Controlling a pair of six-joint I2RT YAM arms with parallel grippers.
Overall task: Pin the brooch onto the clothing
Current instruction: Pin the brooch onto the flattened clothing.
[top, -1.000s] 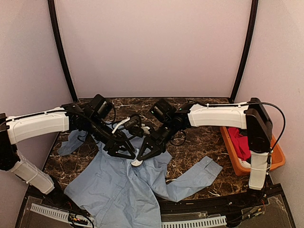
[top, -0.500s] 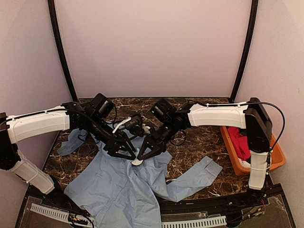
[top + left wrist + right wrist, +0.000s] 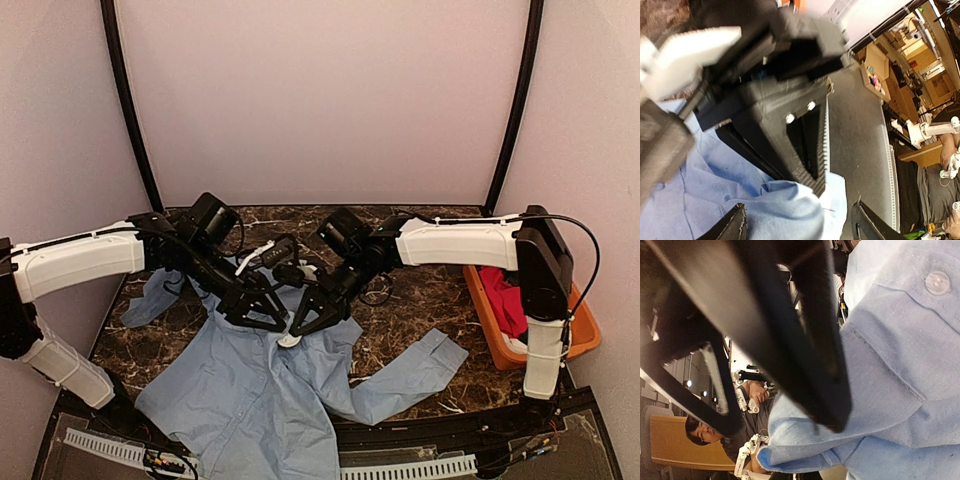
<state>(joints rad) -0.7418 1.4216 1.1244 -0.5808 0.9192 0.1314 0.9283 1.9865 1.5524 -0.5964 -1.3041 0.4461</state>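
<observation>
A robotics lab is seen: the marble tabletop [image 3: 430, 290] is boxed in by pale booth walls [image 3: 320, 100], while another white robot arm [image 3: 927, 131], cardboard boxes [image 3: 875, 70] and a seated person [image 3: 699, 432] are glimpsed beyond.

Left pincer [image 3: 258, 318] rose slightly; right pincer [image 3: 298, 328] stayed put, pinched shirt [image 3: 250, 400] fold likewise.

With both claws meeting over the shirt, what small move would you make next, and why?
Probably close the left claw on the raised fold of the shirt: the right claw pinches that fold shut, and the left claw stands open astride it.
</observation>
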